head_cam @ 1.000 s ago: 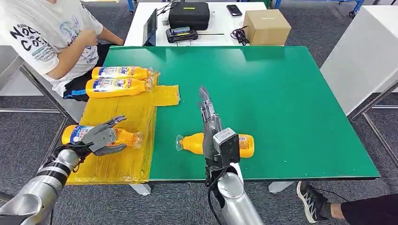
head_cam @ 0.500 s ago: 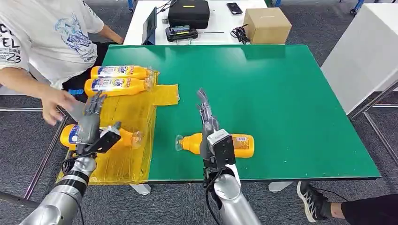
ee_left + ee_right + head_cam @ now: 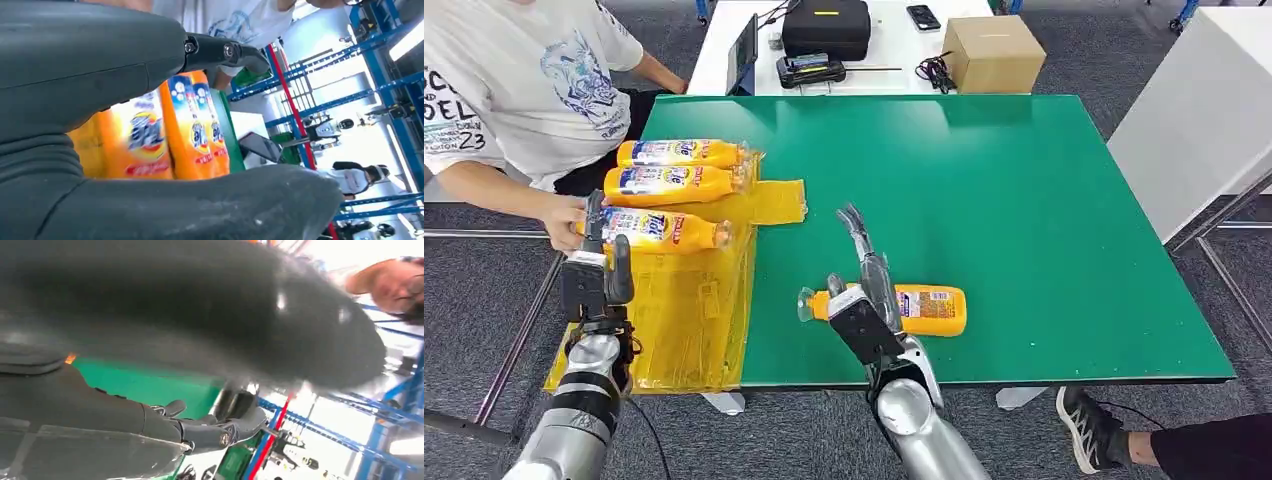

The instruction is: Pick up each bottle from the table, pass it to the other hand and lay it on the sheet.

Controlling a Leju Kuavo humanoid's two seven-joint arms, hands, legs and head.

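Observation:
Three orange bottles lie on the yellow sheet [image 3: 694,330] at the table's left edge: two at the far end [image 3: 679,153] [image 3: 674,183] and a third [image 3: 664,230] whose base a person's hand [image 3: 564,218] holds. My left hand [image 3: 596,270] stands upright just short of that third bottle, fingers apart, holding nothing. In the left wrist view the bottle labels [image 3: 150,135] show between the thumb and fingers [image 3: 225,50]. A fourth bottle [image 3: 924,308] lies on the green table [image 3: 1024,200] near the front edge. My right hand [image 3: 864,285] is over its neck end, fingers stretched out and apart, not gripping.
A person in a white shirt [image 3: 514,90] sits at the table's left. On the white table behind are a black case [image 3: 826,30], a cardboard box [image 3: 992,55], a phone [image 3: 922,20] and a laptop [image 3: 744,55]. Another white table [image 3: 1214,110] stands at the right.
My left hand drew back from the bottle and turned upright. The person's hand slid that bottle up beside the other two. My right hand turned slightly over the fourth bottle.

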